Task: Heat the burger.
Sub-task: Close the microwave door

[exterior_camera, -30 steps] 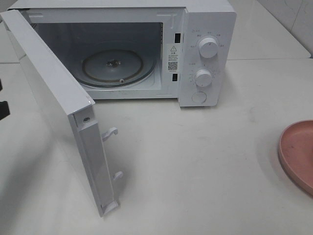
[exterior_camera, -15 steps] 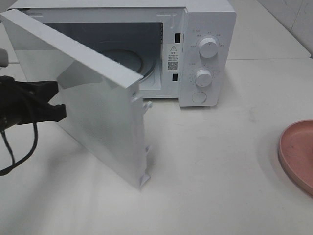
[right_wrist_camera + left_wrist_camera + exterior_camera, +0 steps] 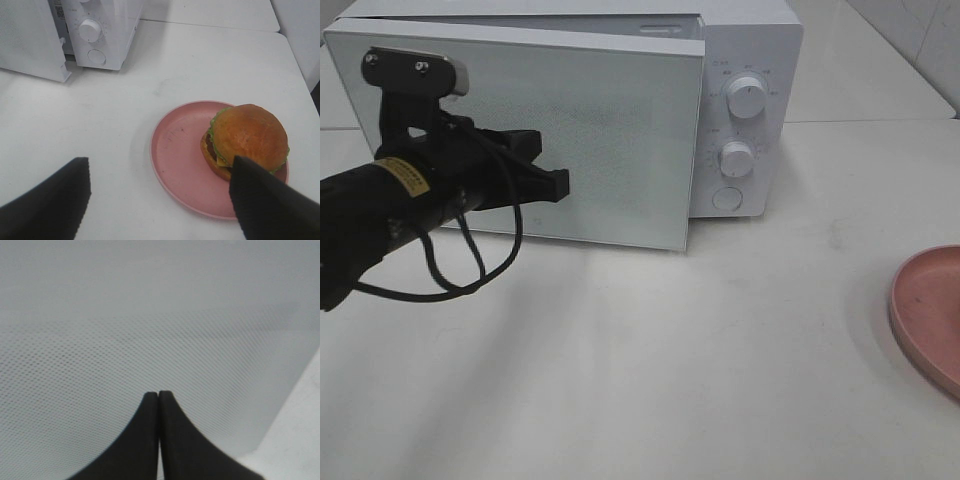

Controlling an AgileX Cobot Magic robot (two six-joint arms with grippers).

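- Pressing its tips against the microwave door (image 3: 620, 140), the left end effector (image 3: 556, 184) has its two fingers squeezed flat together, nothing between them
- In the left wrist view those dark fingertips (image 3: 150, 410) meet along one thin seam right at the dotted mesh of the door
- The door stands almost shut across the front of the white microwave (image 3: 750, 60), its free edge just beside the panel with two round knobs (image 3: 747, 98)
- The burger (image 3: 247, 140) sits on the pink plate (image 3: 180, 160), toward one side of it, on the white desk (image 3: 720, 350) well apart from the microwave
- The right end effector (image 3: 160, 200) hangs above the plate with its fingers spread wide, holding nothing, one finger overlapping the burger's edge in the wrist view
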